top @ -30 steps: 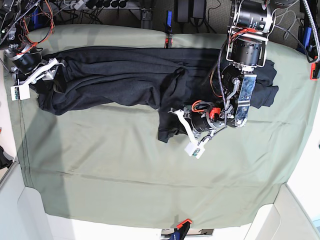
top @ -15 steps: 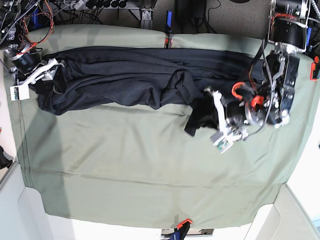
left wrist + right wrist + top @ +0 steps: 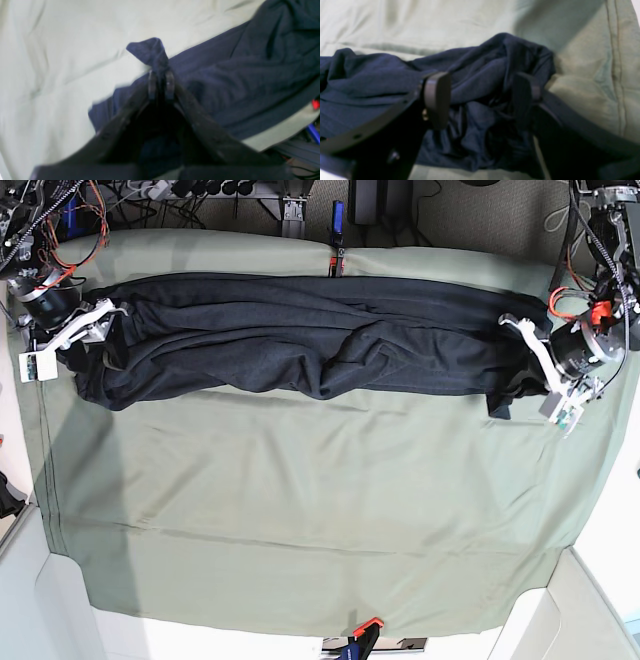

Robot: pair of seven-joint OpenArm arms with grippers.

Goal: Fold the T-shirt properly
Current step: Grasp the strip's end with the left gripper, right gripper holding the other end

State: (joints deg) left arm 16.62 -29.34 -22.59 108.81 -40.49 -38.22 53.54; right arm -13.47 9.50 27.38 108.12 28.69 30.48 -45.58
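Observation:
The dark navy T-shirt (image 3: pixel 300 335) lies stretched in a long band across the back of the sage-green cloth (image 3: pixel 300 500). My left gripper (image 3: pixel 512 375) is at the shirt's right end. In the left wrist view it (image 3: pixel 160 81) is shut on a pinch of the T-shirt (image 3: pixel 225 80), and a fabric tip pokes out past the fingers. My right gripper (image 3: pixel 95 335) is at the shirt's left end. In the right wrist view it (image 3: pixel 480 100) is open, with bunched T-shirt fabric (image 3: pixel 482 75) between the two fingers.
The green cloth (image 3: pixel 595 75) covers the whole table, and its hem runs near the left end. A clamp (image 3: pixel 338 258) holds it at the back edge and another (image 3: pixel 362 630) at the front edge. Cables and equipment line the back.
My left gripper has carried a loose part of the shirt from the middle of the table out to the right, where the shirt already reached. The right arm has not moved.

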